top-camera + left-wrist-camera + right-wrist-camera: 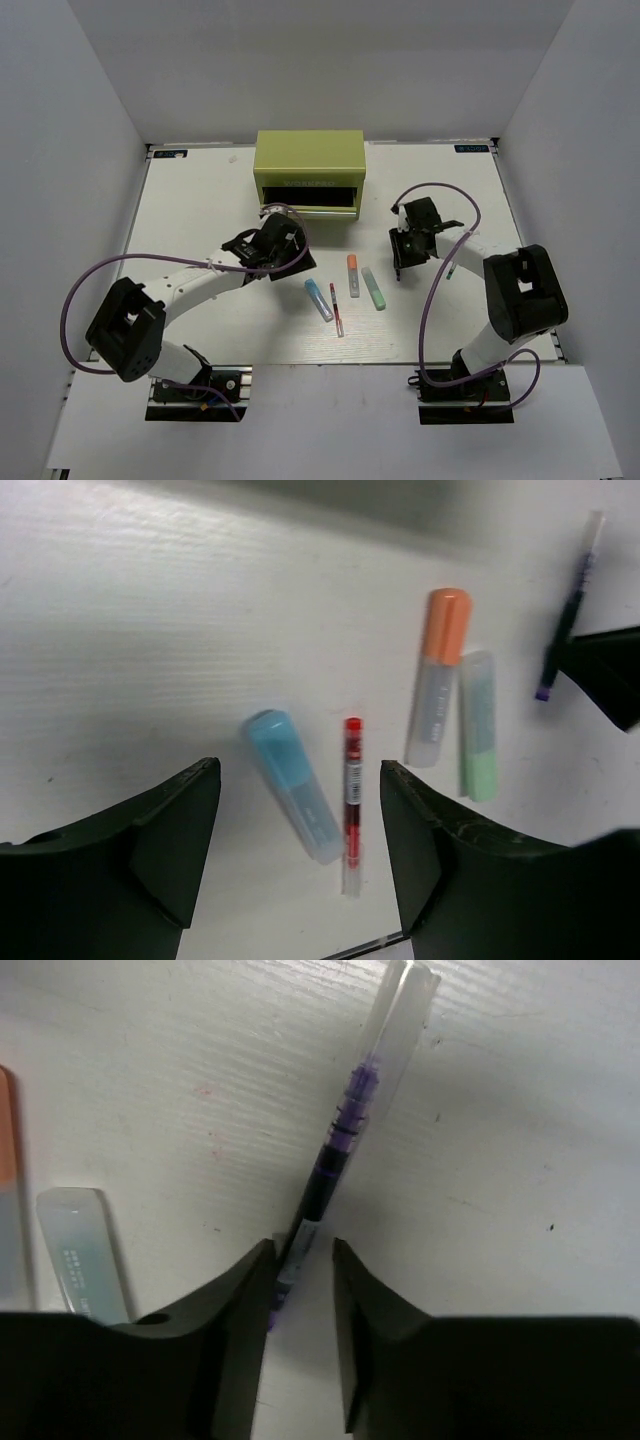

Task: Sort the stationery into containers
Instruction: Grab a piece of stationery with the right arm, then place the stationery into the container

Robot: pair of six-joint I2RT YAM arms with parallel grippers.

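Spreads fingers [170, 830] of left gripper [300, 768] wide above light blue marker [295, 790] and thin red pen [352, 790], both flat on table [200, 200]. Brackets thin dark purple pen [335, 1150] closely with fingers [230, 1320] of right gripper [303, 1245]; cannot tell whether pinched or merely flanked. Leaves orange-capped marker [440, 670] and mint green marker [478, 725] side by side between the arms, yellow-green tool chest [310, 165] at far side.

Blue pen [292, 785] and red pen [352, 790] lie just beside each other, orange pen [440, 670] and green pen [478, 725] likewise, leaving only slim gaps in the middle of the worktop [200, 200]. The right pincer [300, 1260], closing on the purple pen [345, 1130], flanks them. The chest [308, 160] blocks the far side; bare worktop lies either side of it.
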